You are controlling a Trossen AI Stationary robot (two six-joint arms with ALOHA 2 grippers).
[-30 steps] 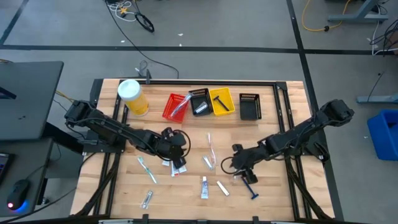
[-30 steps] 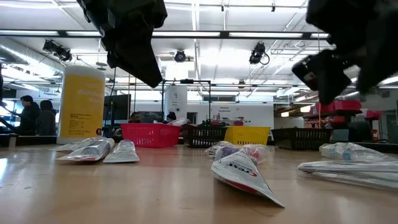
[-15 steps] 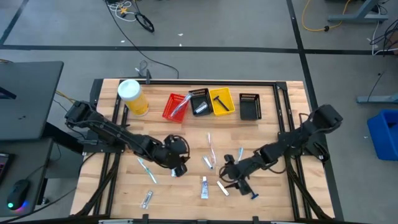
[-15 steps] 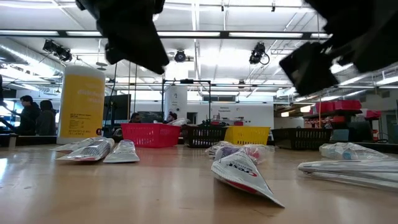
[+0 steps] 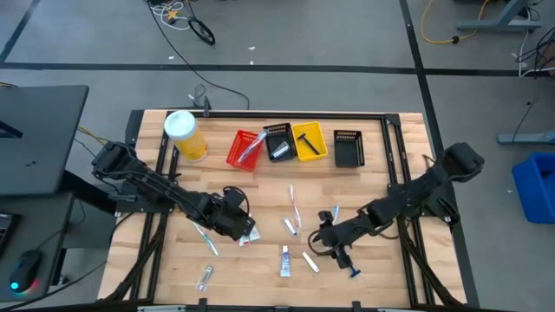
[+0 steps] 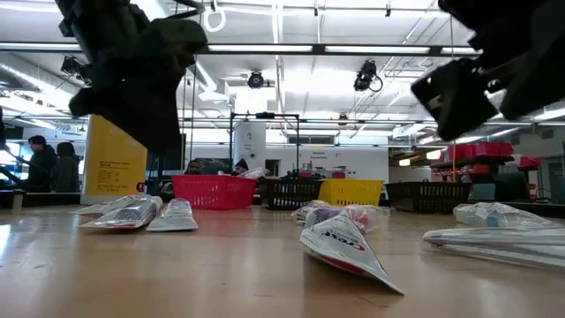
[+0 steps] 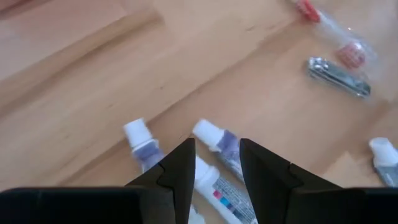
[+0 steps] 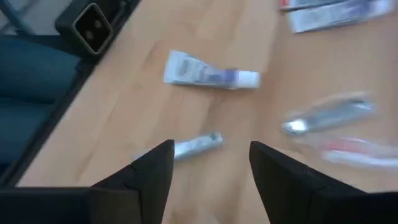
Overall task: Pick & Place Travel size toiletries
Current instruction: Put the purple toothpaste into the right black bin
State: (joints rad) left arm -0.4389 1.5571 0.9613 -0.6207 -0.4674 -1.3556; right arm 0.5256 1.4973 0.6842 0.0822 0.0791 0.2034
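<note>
Small toiletries lie flat on the wooden table [image 5: 173,260]: white-and-blue tubes [image 7: 217,144], a toothbrush [image 5: 205,236], a tube [image 5: 284,260], a white packet [image 5: 310,262] and a dark blue razor [image 5: 349,265]. My left gripper [image 5: 239,227] is open and empty just above the tubes near the table's middle; in the left wrist view [image 7: 215,167] its fingers stand over one tube without touching it. My right gripper [image 5: 328,236] is open and empty, low over the table beside the razor. Its wrist view [image 8: 210,167] shows a tube [image 8: 208,76] and a small silvery item [image 8: 196,144] ahead.
A yellow white-lidded canister [image 5: 185,135] stands at the far left. Red [image 5: 245,149], black [image 5: 278,142], yellow [image 5: 309,141] and black [image 5: 347,148] slotted bins stand in a row along the far edge. A nail clipper [image 7: 339,69] lies beyond the left gripper. People show in the room behind.
My left gripper has gone toward the table's near edge, a little to the left, and down over the tubes. My right gripper has gone toward the near edge and slightly left, to beside the razor. No toiletry has moved.
</note>
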